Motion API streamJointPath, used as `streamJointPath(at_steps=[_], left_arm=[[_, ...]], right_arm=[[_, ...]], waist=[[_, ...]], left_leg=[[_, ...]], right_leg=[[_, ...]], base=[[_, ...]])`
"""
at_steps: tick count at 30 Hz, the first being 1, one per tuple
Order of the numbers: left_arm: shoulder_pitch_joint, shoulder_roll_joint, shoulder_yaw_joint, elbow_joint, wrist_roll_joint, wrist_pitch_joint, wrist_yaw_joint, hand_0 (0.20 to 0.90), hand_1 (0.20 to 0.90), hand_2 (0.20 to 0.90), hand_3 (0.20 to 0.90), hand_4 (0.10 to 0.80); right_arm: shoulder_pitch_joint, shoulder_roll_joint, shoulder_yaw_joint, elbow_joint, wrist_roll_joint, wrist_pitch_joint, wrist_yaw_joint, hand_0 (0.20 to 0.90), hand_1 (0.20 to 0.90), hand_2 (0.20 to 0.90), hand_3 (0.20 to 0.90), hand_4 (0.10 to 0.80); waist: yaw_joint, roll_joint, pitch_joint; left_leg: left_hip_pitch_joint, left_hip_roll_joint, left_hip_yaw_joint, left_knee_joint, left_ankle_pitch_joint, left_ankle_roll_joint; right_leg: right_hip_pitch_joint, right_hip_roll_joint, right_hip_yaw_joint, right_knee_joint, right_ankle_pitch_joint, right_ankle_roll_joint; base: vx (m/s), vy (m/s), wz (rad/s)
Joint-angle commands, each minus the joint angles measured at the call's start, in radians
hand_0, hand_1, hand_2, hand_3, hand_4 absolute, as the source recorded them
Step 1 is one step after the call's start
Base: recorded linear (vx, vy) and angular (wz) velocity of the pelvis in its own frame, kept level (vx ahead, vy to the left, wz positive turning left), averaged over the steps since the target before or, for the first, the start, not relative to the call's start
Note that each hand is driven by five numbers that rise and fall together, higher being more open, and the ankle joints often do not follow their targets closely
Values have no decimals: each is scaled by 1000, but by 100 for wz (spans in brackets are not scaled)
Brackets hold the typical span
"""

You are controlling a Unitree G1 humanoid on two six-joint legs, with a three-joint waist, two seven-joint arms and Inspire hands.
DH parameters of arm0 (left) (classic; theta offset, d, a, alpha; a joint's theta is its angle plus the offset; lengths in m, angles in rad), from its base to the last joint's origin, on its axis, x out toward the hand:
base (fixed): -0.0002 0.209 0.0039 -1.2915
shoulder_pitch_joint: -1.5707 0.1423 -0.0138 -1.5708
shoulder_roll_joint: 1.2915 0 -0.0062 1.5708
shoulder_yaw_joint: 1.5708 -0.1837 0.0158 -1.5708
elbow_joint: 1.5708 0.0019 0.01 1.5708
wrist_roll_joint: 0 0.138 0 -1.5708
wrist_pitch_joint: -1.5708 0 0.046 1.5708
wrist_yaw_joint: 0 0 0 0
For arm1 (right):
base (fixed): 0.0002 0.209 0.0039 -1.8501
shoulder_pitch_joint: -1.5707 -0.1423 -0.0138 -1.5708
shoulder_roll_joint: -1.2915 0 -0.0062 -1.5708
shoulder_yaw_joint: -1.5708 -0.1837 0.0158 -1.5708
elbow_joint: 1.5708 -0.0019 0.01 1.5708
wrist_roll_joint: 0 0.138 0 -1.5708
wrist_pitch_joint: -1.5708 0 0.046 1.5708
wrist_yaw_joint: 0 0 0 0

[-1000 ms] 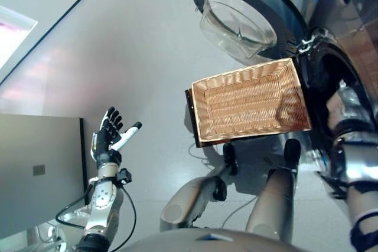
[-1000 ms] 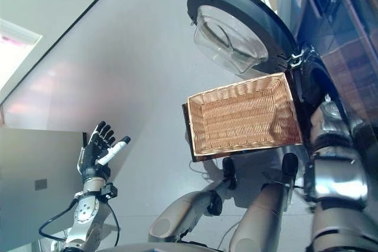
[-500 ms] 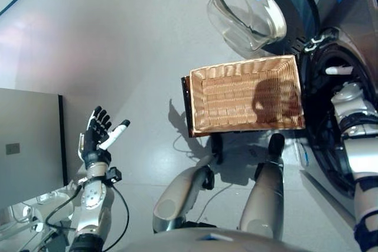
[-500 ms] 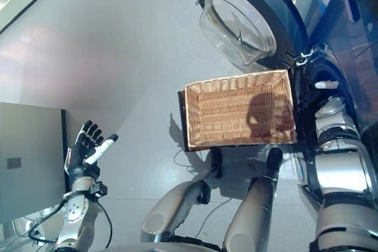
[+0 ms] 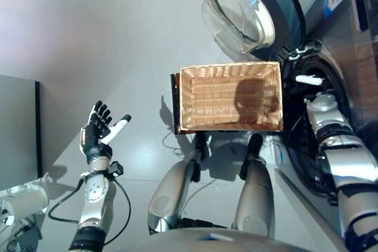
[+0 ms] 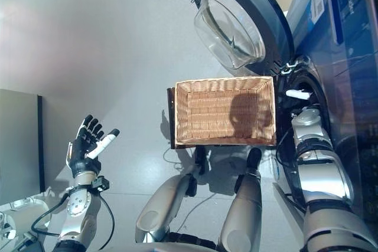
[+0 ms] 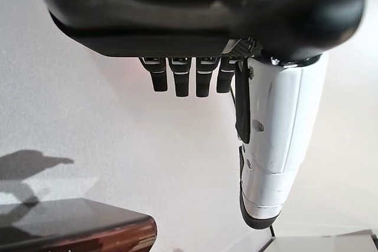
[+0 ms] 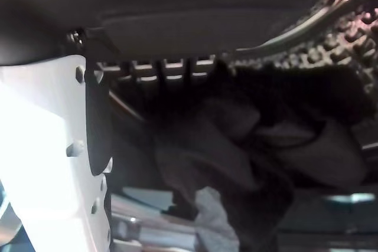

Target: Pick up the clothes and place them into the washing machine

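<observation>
Clothes (image 8: 254, 163) are seen as a dark heap inside the drum, just past the right hand (image 5: 310, 80), whose fingers are straight and hold nothing in its wrist view. Compared with a second ago, when the hand was mostly out of sight in the opening, its white thumb is now visible at the mouth of the washing machine (image 5: 331, 45); the whole scene has also shifted in the head views, so part of that is the camera's own move. The garment is judged to have been let go inside, and the arm is probably being drawn back out (this is a reading, not a thing seen). The wicker basket (image 5: 229, 96) beside the opening is empty, so little or nothing seems left to load. The round door (image 5: 248, 10) stands wide open above it. Well apart, the left hand (image 5: 97, 134) is held up with fingers spread and empty. Pale glossy floor (image 5: 118, 39) lies all round, with a grey cabinet (image 5: 18, 128) at the left edge.
</observation>
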Motion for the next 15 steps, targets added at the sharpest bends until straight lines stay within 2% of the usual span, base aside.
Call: streamJointPath(at_steps=[1, 8, 9, 10, 15], left_arm=[[37, 90, 99, -60, 26, -90, 59, 900, 900, 900, 900, 800], [24, 124, 110, -66, 38, -94, 66, 900, 900, 900, 900, 800], [19, 128, 116, -74, 38, -96, 73, 900, 900, 900, 900, 800], [14, 131, 120, -89, 42, -100, 84, 900, 900, 900, 900, 800], [17, 139, 136, -156, 49, -117, 112, 900, 900, 900, 900, 800]], right_arm=[[43, 201, 47, -264, -12, -245, -9, 900, 900, 900, 900, 800], [16, 276, 70, -228, 41, -257, 15, 900, 900, 900, 900, 800], [7, 283, 69, -223, 39, -256, 7, 900, 900, 900, 900, 800], [-6, 283, 57, -218, 44, -255, -5, 900, 900, 900, 900, 800], [-84, 205, 13, -148, 64, -250, -56, 900, 900, 900, 900, 800]], waist=[[42, -79, -49], [85, -128, -36], [90, -136, -37], [94, -139, -32], [102, -133, -35]], left_leg=[[-160, 4, -21, 131, 2, -33], [-198, 5, -50, 171, -11, -37], [-210, 3, -57, 199, -49, -44], [-238, 3, -58, 229, -57, -46], [-370, -6, -77, 393, -120, -46]], right_leg=[[-6, -15, 14, 23, -37, -5], [-17, -18, -25, 53, -57, -11], [-24, -17, -22, 81, -95, -6], [-50, -16, -27, 113, -109, -10], [-179, -12, -30, 294, -193, -38]], base=[[2, -58, 14], [-5, -45, 14], [24, -49, 14], [22, -51, 23], [-56, -1, 15]])
